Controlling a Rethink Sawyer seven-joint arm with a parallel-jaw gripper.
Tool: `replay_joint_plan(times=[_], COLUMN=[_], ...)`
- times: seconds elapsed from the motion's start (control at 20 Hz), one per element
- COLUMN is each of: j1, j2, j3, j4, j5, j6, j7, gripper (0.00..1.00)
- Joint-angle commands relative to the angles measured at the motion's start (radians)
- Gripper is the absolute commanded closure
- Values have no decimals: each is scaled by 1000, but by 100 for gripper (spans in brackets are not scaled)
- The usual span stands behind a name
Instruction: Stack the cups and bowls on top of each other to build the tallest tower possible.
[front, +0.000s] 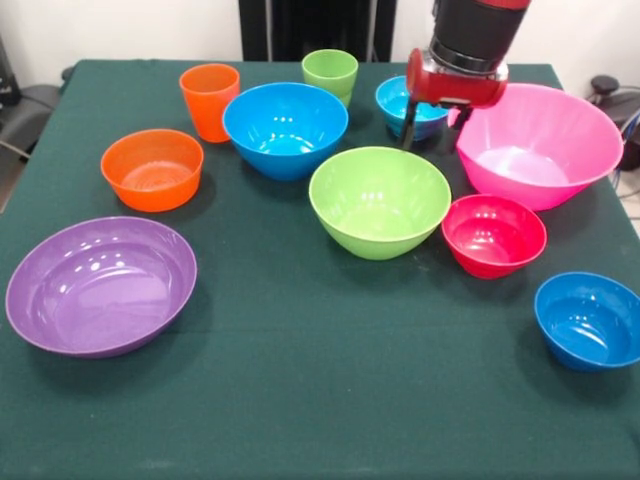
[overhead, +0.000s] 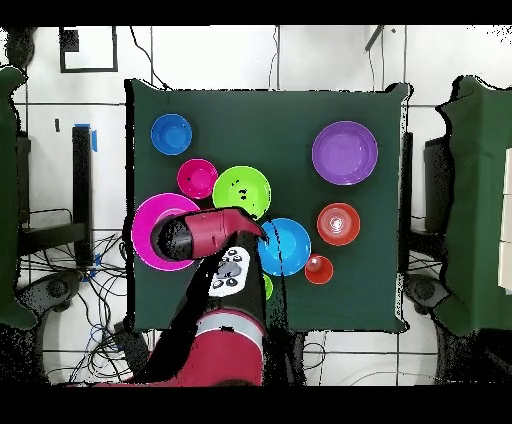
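Nothing is stacked yet: every glossy plastic cup and bowl sits singly on the green-clothed bench (front: 300, 400). The red and black gripper (front: 433, 122) hangs between the small blue bowl (front: 398, 100) and the huge pink bowl (front: 540, 145), its jaws apparently released and empty. I judge the pink bowl is the target; straddle its rim squarely before closing.

**Ten pieces on the green table**

You have a table (front: 300, 400) under a dark green cloth. Directly on it sit the purple bowl (front: 100, 287), orange bowl (front: 152, 169), orange cup (front: 209, 101), large blue bowl (front: 285, 129), green cup (front: 330, 74), lime bowl (front: 379, 201), pink bowl (front: 540, 146), red bowl (front: 493, 235) and two small blue bowls (front: 588, 320), all separate and upright.
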Motion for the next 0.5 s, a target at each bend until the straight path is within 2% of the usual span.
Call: replay_joint_plan(times=[0.05, 0.3, 0.5], j1=[-53, -71, -49], j2=[14, 8, 8], j3=[205, 225, 189], j4=[85, 101, 77], j5=[64, 70, 52], j6=[-73, -72, -48], j7=[131, 119, 109], gripper=[0, 0, 0])
